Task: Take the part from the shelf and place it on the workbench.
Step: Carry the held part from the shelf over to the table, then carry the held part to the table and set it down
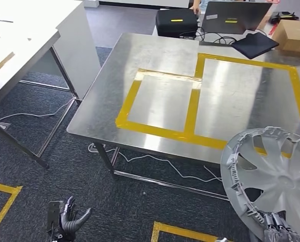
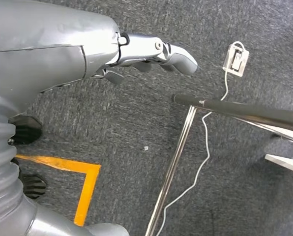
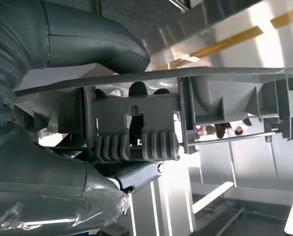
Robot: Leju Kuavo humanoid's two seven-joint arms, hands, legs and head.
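Steel workbench (image 1: 102,101), yellow tape; right hand (image 1: 279,228) grips hubcap (image 1: 272,174); left hand (image 1: 68,219) empty, fingers apart.

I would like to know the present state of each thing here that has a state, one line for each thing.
wheel cover: held in the air by its lower rim, its upper part over the near edge of the workbench, not yet set down.
right hand: grips the wheel cover's rim.
left hand: holds nothing, fingers apart, low over the carpet.
workbench: bare inside the yellow tape squares.
black case: closed.
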